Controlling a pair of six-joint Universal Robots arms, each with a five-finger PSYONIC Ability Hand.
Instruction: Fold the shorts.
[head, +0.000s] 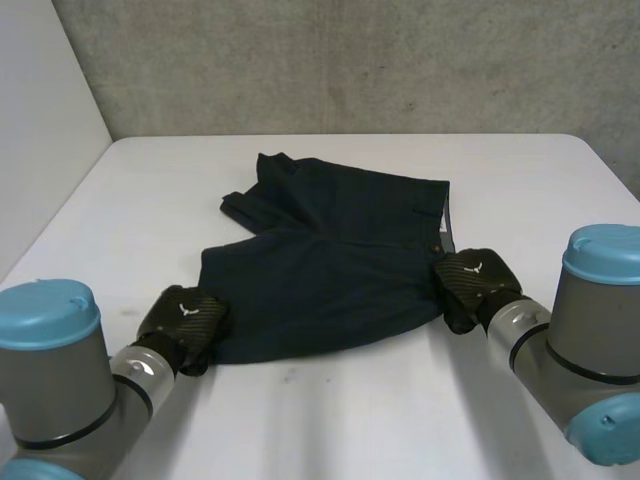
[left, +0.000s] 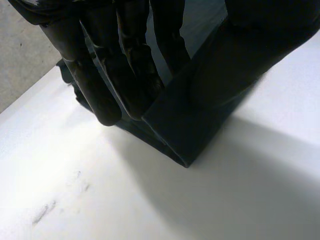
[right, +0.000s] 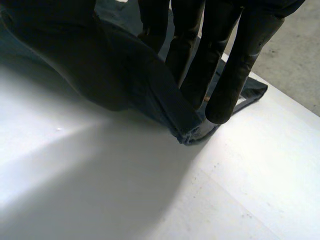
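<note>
My left hand (head: 185, 322) pinches the near hem corner of the shorts (head: 330, 255) at the lower left of the frame, straight fingers against thumb. My right hand (head: 473, 285) pinches the waistband corner at the right likewise, and the dark shorts lie spread mid-tabletop (head: 340, 410). To fold well, I should raise both corners together and level, with the near edge taut between them, and lay it squarely on the far edge.
</note>
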